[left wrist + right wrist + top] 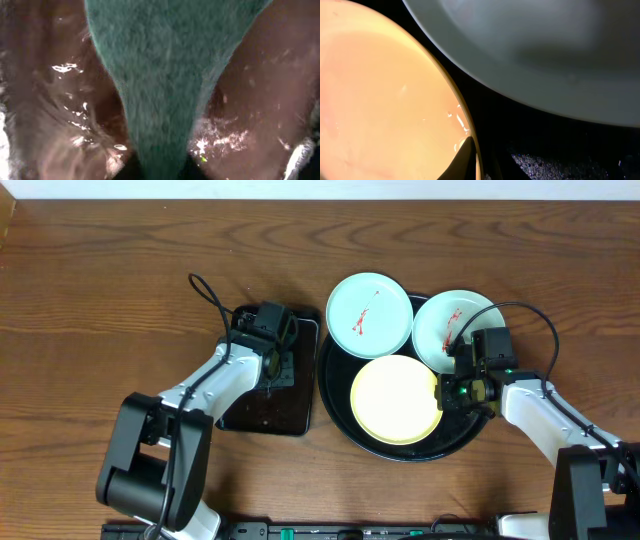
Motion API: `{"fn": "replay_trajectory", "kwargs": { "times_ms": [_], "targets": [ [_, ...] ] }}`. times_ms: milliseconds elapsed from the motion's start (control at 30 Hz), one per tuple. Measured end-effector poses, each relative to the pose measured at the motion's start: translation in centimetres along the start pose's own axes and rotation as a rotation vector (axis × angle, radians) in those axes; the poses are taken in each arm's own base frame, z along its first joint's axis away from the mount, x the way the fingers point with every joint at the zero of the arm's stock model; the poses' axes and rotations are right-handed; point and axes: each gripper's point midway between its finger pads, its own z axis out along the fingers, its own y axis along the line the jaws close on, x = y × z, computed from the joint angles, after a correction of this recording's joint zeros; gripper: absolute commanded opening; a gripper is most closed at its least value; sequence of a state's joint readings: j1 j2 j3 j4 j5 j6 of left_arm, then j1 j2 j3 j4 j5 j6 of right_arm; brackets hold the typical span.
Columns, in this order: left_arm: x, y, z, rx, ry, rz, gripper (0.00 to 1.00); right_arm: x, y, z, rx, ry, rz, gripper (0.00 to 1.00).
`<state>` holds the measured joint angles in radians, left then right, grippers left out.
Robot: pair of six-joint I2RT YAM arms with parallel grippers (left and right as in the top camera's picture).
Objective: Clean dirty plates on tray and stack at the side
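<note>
The round black tray (410,452) holds three plates. A pale blue-white plate (368,314) with red smears sits at its upper left. A second one (450,328) with red smears sits at its upper right. A pale yellow plate (395,398), with no smear visible, lies in front. My right gripper (447,390) is at the yellow plate's right edge. In the right wrist view its fingers (480,160) close over the yellow plate's (385,100) rim, with the pale plate (545,55) just beyond. My left gripper (272,365) is opening around the green sponge (160,75).
The smaller rectangular black tray (265,415) lies left of the round tray, and its wet surface (260,100) shows under the sponge. Wooden table surrounds both trays. Both arms' cables loop above them.
</note>
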<state>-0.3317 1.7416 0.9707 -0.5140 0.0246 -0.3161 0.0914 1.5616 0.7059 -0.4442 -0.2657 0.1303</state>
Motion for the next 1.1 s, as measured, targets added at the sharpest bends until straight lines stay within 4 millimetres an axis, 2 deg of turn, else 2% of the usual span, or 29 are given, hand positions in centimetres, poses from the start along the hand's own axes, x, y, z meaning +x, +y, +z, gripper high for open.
{"fn": "replay_trajectory", "kwargs": {
  "times_ms": [67, 167, 367, 533, 667, 700, 800, 833, 900, 1100],
  "targets": [
    [0.1, 0.1, -0.5, -0.001, -0.002, -0.002, 0.82, 0.0, 0.0, 0.0, 0.000, 0.000, 0.000, 0.14],
    [-0.2, 0.1, -1.8, 0.008, -0.027, -0.005, 0.83, 0.0, 0.1, 0.0, -0.006, 0.001, 0.002, 0.20],
    [-1.9, -0.5, -3.9, 0.047, -0.123, -0.008, 0.83, 0.0, 0.3, 0.0, -0.012, 0.001, -0.003, 0.19],
    [-3.1, -1.0, -3.8, 0.065, -0.168, -0.009, 0.83, 0.0, 0.3, 0.0, -0.011, 0.001, -0.003, 0.18],
    [-3.1, -1.0, -2.4, 0.058, -0.150, -0.009, 0.83, 0.0, 0.3, 0.0, -0.011, 0.001, -0.003, 0.18],
    [-3.1, -1.0, -2.0, 0.055, -0.143, -0.009, 0.78, 0.0, 0.3, 0.0, -0.011, 0.001, -0.003, 0.18],
    [-2.6, -0.7, -0.3, 0.032, -0.106, -0.008, 0.14, 0.0, 0.3, 0.0, -0.011, 0.001, -0.003, 0.18],
    [-2.4, -0.6, 0.1, 0.025, -0.094, -0.009, 0.07, 0.0, 0.3, 0.0, -0.011, 0.001, -0.003, 0.17],
    [-2.2, -0.3, 0.6, 0.008, -0.084, -0.010, 0.07, 0.0, 0.3, 0.0, -0.011, 0.001, -0.003, 0.17],
    [-2.3, -0.2, 0.6, 0.004, -0.088, -0.010, 0.07, 0.0, 0.2, 0.0, -0.011, 0.002, -0.003, 0.16]
  ]
}}
